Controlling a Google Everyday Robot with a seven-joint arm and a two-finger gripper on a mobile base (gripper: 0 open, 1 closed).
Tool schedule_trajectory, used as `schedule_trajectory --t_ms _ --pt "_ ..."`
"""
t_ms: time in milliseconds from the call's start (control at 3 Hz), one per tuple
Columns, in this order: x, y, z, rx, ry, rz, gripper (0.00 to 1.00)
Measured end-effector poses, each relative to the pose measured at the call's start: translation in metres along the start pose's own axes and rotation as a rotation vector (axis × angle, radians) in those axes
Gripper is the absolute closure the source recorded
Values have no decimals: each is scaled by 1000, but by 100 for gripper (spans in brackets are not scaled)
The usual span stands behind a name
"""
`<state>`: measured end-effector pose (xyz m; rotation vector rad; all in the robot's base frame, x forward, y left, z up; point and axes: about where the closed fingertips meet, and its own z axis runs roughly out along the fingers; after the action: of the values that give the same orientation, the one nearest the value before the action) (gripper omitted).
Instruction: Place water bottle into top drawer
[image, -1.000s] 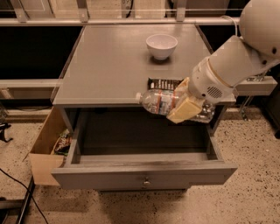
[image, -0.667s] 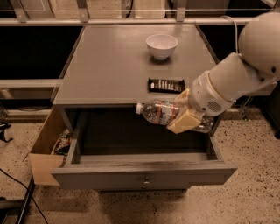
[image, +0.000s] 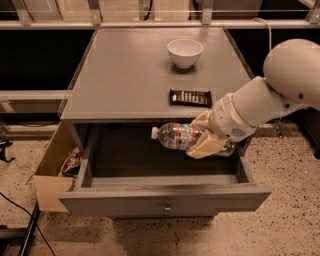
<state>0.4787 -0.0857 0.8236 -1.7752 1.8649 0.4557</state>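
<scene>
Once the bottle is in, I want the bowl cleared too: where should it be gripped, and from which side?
Probably the near rim of the bowl, from straight above: it stands upright with its mouth open and looks too wide to span, so put one finger inside the wall and one outside. The gripper is over the open drawer, shut on the bottle.

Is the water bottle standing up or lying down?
Lying sideways. The gripper holds the water bottle flat over the open top drawer, with its white cap pointing left.
</scene>
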Motion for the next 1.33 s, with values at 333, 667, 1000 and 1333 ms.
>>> schedule_trajectory --t_ms 333,667,1000,1333 --pt "5 -1 7 3 -5 -11 100" --pt "15 -4 31 17 -11 -43 100" --pt "26 -9 58 40 -28 -77 100" --pt "43 -22 116 69 -70 -140 100"
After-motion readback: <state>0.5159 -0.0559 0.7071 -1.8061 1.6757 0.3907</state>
